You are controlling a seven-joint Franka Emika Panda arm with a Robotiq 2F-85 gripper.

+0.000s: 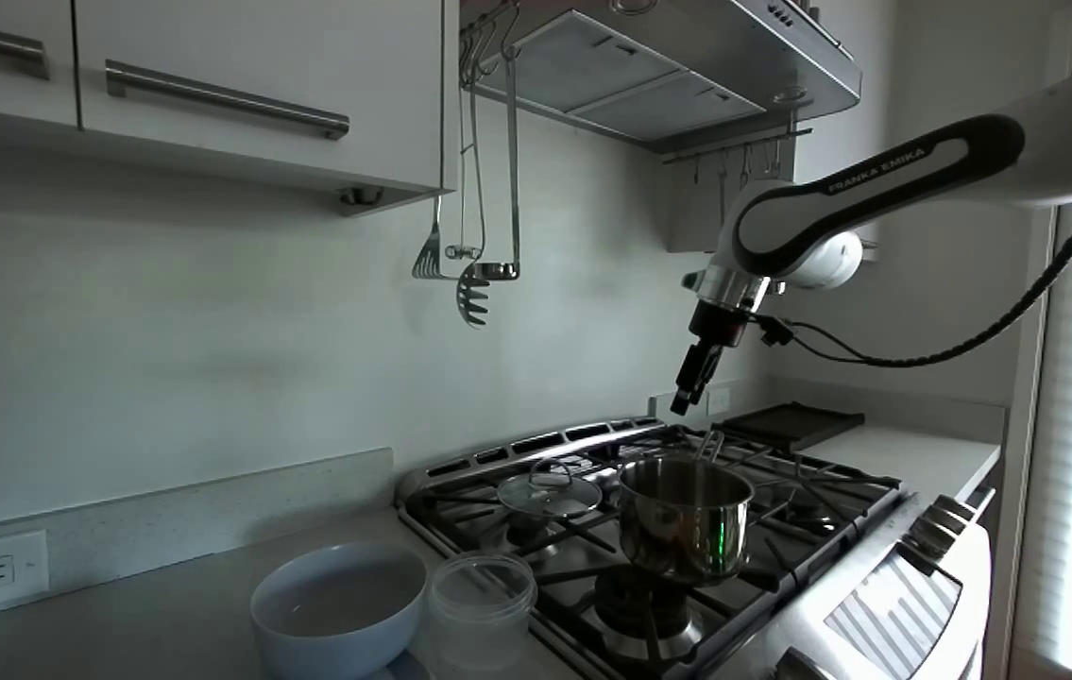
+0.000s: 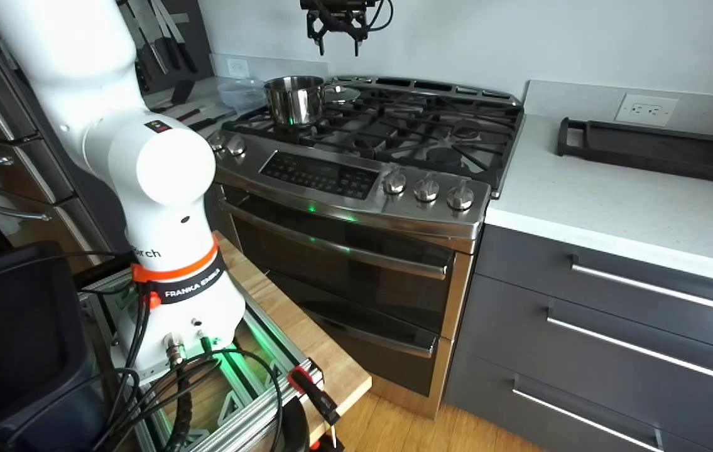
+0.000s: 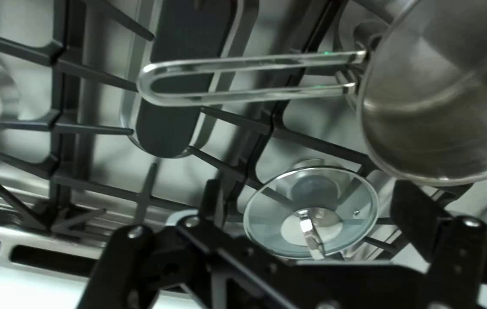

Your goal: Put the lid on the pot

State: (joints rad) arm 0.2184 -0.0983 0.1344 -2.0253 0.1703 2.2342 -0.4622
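Now the fingers (image 3: 415,218) hang wide apart above the stove grate (image 3: 320,144), and the lid (image 3: 311,212) lies on it, just beside the pot (image 1: 677,534). Looks like glass: likely light, stiff, slick, breakable, so that arched metal handle (image 3: 310,233) is the spot to pinch, gently and squarely!

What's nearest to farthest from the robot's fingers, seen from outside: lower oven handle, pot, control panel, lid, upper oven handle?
From the fingers, in an exterior view:
1. The pot and lid, close together on the stovetop: too close to call.
2. The control panel, at the front, lower.
3. The upper oven handle, below that.
4. The lower oven handle, lowest.
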